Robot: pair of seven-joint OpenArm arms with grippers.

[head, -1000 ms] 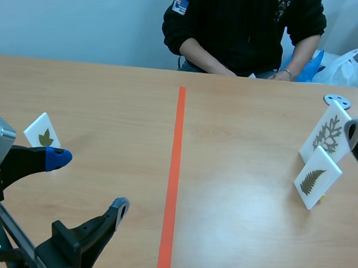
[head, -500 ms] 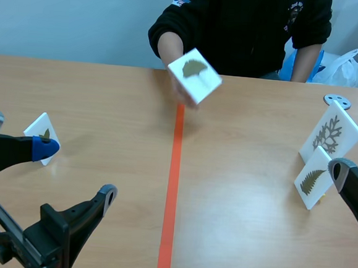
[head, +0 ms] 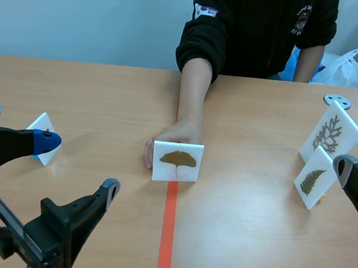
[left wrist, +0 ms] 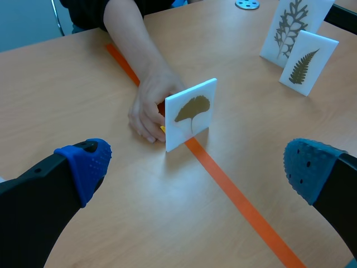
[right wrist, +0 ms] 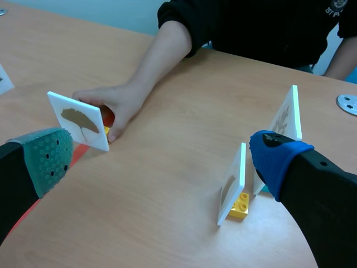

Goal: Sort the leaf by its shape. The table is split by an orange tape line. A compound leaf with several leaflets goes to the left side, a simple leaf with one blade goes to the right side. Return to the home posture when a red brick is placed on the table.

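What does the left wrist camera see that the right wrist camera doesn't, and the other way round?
Only the left wrist view shows the printed faces of the fern card and the branching-leaf card plainly.

Only the right wrist view, which sees those two cards nearly edge-on, shows the yellow brick at the foot of the fern card.

Both show the ginkgo-leaf card standing upright on the orange tape line, with a person's hand behind it.
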